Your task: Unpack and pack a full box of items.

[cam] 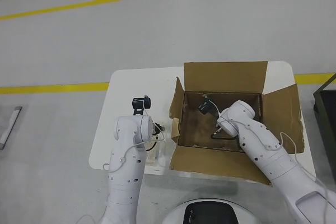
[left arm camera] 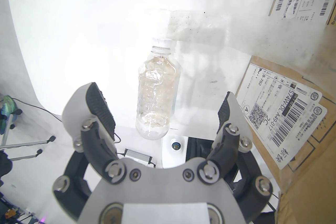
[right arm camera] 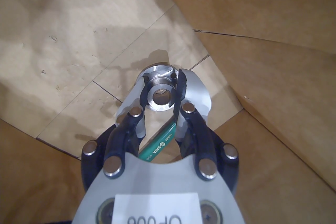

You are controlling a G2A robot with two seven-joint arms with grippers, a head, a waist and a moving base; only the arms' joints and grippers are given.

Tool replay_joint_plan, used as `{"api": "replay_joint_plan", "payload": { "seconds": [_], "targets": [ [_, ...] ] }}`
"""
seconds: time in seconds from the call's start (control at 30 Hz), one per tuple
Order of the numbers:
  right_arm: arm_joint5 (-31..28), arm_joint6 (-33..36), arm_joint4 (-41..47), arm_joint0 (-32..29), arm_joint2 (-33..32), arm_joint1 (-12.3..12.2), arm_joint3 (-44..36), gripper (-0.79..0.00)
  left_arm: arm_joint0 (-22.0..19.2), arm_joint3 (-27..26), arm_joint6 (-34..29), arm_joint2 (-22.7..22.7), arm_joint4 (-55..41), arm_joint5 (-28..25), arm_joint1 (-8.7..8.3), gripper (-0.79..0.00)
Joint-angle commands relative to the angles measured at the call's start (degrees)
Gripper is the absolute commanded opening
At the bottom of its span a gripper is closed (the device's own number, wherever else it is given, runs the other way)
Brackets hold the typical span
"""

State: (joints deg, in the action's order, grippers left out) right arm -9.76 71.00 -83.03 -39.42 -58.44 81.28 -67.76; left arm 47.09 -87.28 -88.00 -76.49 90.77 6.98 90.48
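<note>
An open cardboard box [cam: 224,75] stands on the white table [cam: 134,84]. My right gripper [right arm camera: 161,83] is down inside it, near a corner of the box floor [right arm camera: 65,25], shut on a round metal flanged hub [right arm camera: 157,74]. A green tool handle [right arm camera: 157,143] lies under the fingers. Left of the box, a clear plastic bottle [left arm camera: 157,93] with a white cap lies on its side on the table. My left gripper [left arm camera: 160,95] hangs above the bottle, open, one finger on each side and neither touching it.
The labelled outer wall of the box [left arm camera: 288,117] rises close beside the left gripper. All box flaps are folded outward. The table's front edge runs just behind the bottle's base. A dark green rack [cam: 330,129] stands past the table's right end.
</note>
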Motion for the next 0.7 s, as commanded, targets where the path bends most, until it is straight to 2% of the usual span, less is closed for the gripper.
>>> {"api": "replay_joint_plan", "payload": {
  "seconds": [0.0,0.13,0.3,0.5,0.67],
  "targets": [
    [-0.09,-0.25,1.08,-0.07,-0.56,0.0,-0.58,-0.785,0.0,0.0,0.0,0.0,0.0,0.0,0.0,0.0],
    [-0.63,-0.35,3.82,-0.58,-2.98,-0.32,-3.5,-0.785,0.0,0.0,0.0,0.0,0.0,0.0,0.0,0.0],
    [-3.39,0.1,14.37,-3.37,-10.84,-1.45,-11.2,-0.785,0.0,0.0,0.0,0.0,0.0,0.0,0.0,0.0],
    [-11.68,0.47,40.97,-8.28,-25.39,-3.28,-18.61,-0.785,0.0,0.0,0.0,0.0,0.0,0.0,0.0,0.0],
    [-15.67,3.46,60.31,-9.9,-32.4,-4.5,-17.35,-0.785,0.0,0.0,0.0,0.0,0.0,0.0,0.0,0.0]
  ]
}}
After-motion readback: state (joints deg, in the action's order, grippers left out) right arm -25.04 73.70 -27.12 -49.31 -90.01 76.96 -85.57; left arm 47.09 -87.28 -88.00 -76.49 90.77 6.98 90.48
